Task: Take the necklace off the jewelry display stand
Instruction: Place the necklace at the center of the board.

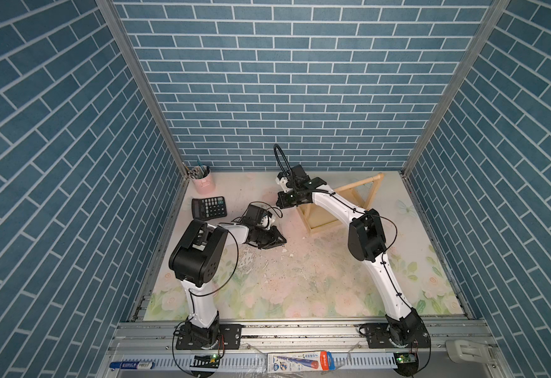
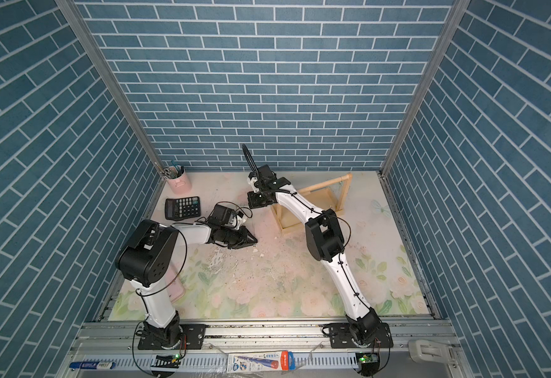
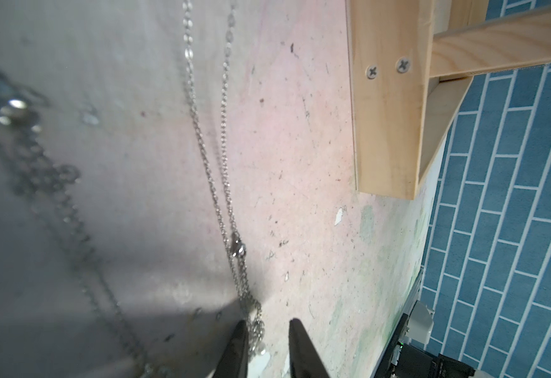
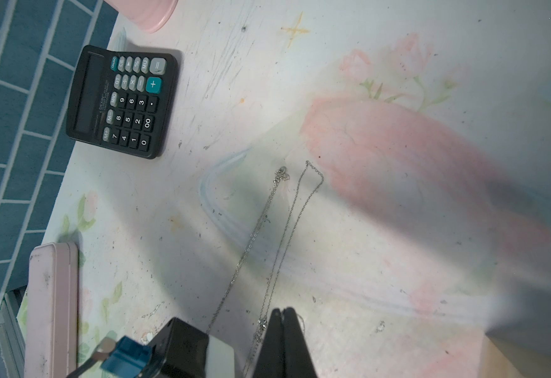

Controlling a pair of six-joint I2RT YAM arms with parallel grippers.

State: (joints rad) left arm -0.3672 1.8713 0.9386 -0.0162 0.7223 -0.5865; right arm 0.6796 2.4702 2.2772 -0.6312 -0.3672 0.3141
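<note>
- The thin silver chain necklace (image 3: 239, 249) is not on the stand. It stretches in two fine strands over the pale table with faded flower print (image 1: 300, 288), between the two grippers.
- The jewelry display stand of pale natural wood (image 3: 388, 131) is at the far right part of the table. In the left wrist view, a corner of its tray base is near the chain but apart from it.
- The left gripper (image 3: 268, 322) is low over the table, its jaws a little apart with a narrow gap. A small bunch of chain sits in this gap, against one of the black fingers (image 3: 235, 350). It does not look clamped.
- The right gripper (image 4: 282, 312) has its fingers pressed fully together. The chain passes just beside the tips, but I cannot tell if a strand is pinched there.
- A black desk calculator with grey and teal keys (image 4: 120, 101) lies near the left wall.
- A pink cup with pens (image 1: 202, 183) stands in the far left corner.
- A flat pink case (image 4: 51, 311) lies by the left edge.
</note>
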